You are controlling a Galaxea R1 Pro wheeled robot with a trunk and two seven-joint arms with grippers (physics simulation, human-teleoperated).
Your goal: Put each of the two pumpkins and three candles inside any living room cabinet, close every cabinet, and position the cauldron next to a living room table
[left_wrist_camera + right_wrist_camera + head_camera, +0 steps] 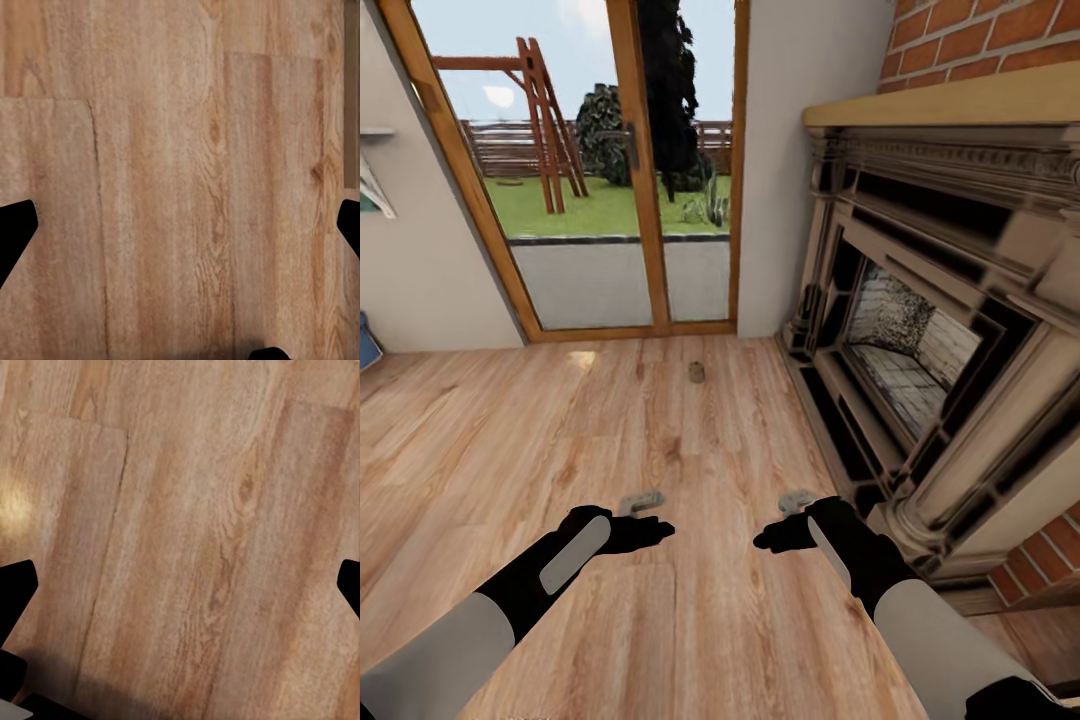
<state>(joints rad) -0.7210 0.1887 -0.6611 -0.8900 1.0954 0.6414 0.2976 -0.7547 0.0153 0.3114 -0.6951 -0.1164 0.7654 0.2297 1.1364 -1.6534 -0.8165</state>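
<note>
Both arms reach forward low over a light wood plank floor. My left gripper and right gripper hover side by side with nothing in them. In the left wrist view the black fingertips sit at opposite edges of the picture, so that gripper is open over bare planks. The right wrist view is the same, with fingertips far apart and the gripper open. A small brownish lump lies on the floor ahead, too small to identify. The pumpkins, candles, cabinet and cauldron are out of view.
An ornate fireplace surround with a brick wall above stands close on the right, its base near my right arm. A wood-framed glass door onto a garden is straight ahead. A pale wall runs along the left.
</note>
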